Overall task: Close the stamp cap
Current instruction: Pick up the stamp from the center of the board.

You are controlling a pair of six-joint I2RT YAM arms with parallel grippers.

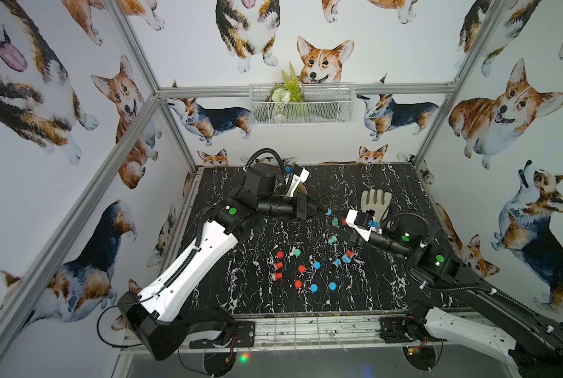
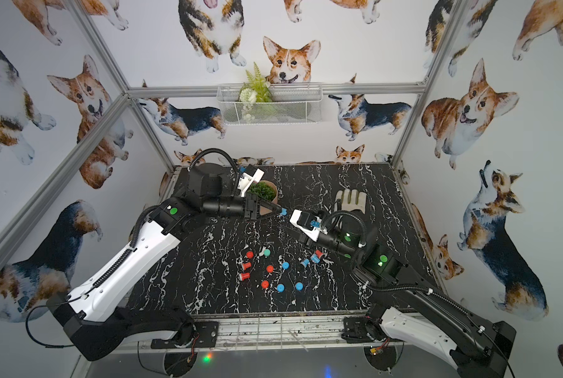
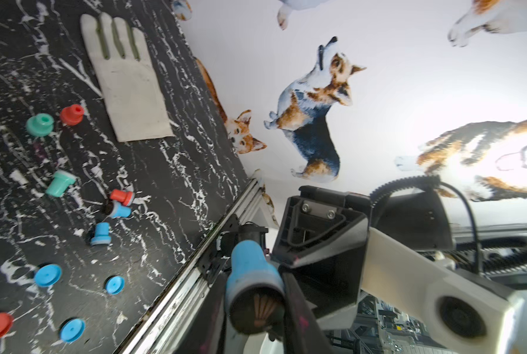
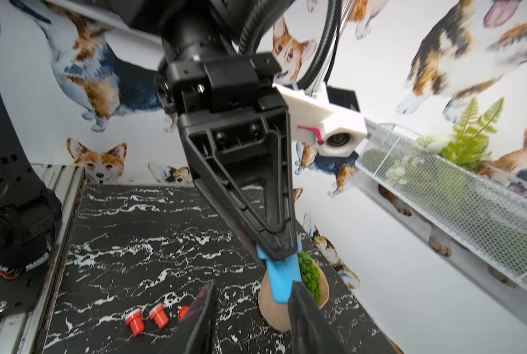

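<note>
**Item:** blue stamp [image 3: 250, 275].
**Location:** in the air above the middle of the table [image 1: 247, 288], clamped across its body by the left gripper [image 4: 280, 249], whose jaws are clenched on it.
**Condition:** uncapped. The left wrist view shows the dark printing face bare, turned back toward that arm's camera.

**Right gripper** [image 4: 251, 306]: jaws apart, the stamp's end between them. One finger sits just beside the stamp's far end; whether it touches cannot be told.

**Step in hand (judgement):** stamp secured, cap not yet fetched.

**Next move calls for:**
- the right gripper moving in on the held stamp to take it over from the left gripper;
- then a blue cap being pressed squarely onto the bare face;
- probably turning the stamp first, since that face looks toward the left arm.

**Surroundings:**
- Three blue caps and several red caps [image 1: 302, 268] lie loose at mid-table.
- Red stamps [image 1: 277, 265] lie beside them.
- Green stamps [image 1: 331, 240] and a mixed cluster [image 1: 346, 258] of blue and red stamps lie under the right arm. They sit between it and the caps and may be knocked.
- Glove [image 1: 375, 198] and potted plant [image 2: 263, 189] are at the back, well apart from the caps.
</note>
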